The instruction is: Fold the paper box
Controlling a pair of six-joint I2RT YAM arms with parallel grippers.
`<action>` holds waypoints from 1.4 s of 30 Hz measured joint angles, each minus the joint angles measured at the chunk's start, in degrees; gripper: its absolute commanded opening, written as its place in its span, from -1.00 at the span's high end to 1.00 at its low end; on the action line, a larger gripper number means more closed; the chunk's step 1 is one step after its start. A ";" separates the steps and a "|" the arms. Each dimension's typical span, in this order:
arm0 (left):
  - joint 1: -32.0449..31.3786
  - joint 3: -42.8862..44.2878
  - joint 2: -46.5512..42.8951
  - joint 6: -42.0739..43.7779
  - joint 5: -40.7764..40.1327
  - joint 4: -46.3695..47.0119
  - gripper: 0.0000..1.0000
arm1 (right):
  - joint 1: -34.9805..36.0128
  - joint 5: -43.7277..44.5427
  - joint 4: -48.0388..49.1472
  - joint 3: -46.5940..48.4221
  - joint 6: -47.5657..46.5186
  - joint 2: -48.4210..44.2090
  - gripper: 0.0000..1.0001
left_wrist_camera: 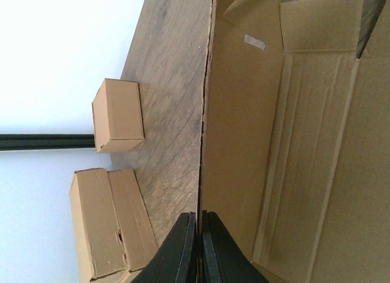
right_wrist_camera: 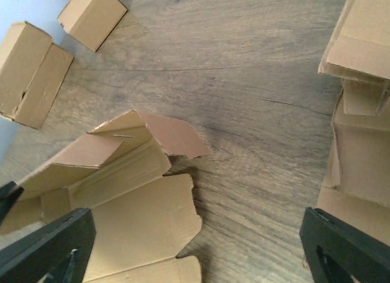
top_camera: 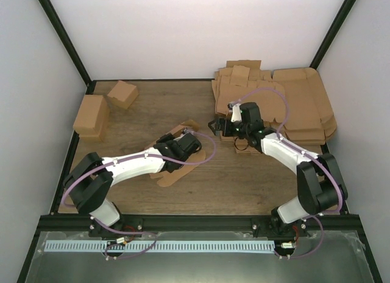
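The paper box [top_camera: 167, 175] is a brown die-cut piece lying partly open at the table's middle, with one side wall raised. My left gripper [top_camera: 192, 138] sits over it. In the left wrist view the gripper [left_wrist_camera: 198, 221] is shut on the thin upper edge of the box's raised wall [left_wrist_camera: 244, 143]. My right gripper [top_camera: 222, 129] hovers just right of the box, open and empty. In the right wrist view its fingers [right_wrist_camera: 49, 246] stand wide apart, with the box's bent flaps and panels [right_wrist_camera: 134, 216] at the lower left.
A big heap of flat cardboard sheets [top_camera: 286, 106] fills the back right, close behind my right gripper, and shows at the right edge of the right wrist view [right_wrist_camera: 359, 112]. A larger carton [top_camera: 91, 117] and a small cube-like carton [top_camera: 122, 94] stand at the back left.
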 measured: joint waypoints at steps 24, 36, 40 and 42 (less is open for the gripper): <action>0.00 0.00 1.18 0.09 0.37 0.07 0.92 | 5.86 0.15 16.70 6.36 -10.97 22.82 -0.15; 0.00 0.00 1.22 -0.02 0.33 0.55 0.83 | 9.60 4.09 16.63 12.98 -15.89 27.78 0.79; 0.33 0.48 1.20 -2.45 4.72 -0.22 0.45 | 10.05 5.42 15.19 12.96 -17.14 26.80 0.87; 0.87 1.90 1.11 -4.70 9.09 -2.01 0.14 | 10.23 6.19 14.45 12.96 -17.99 25.90 0.88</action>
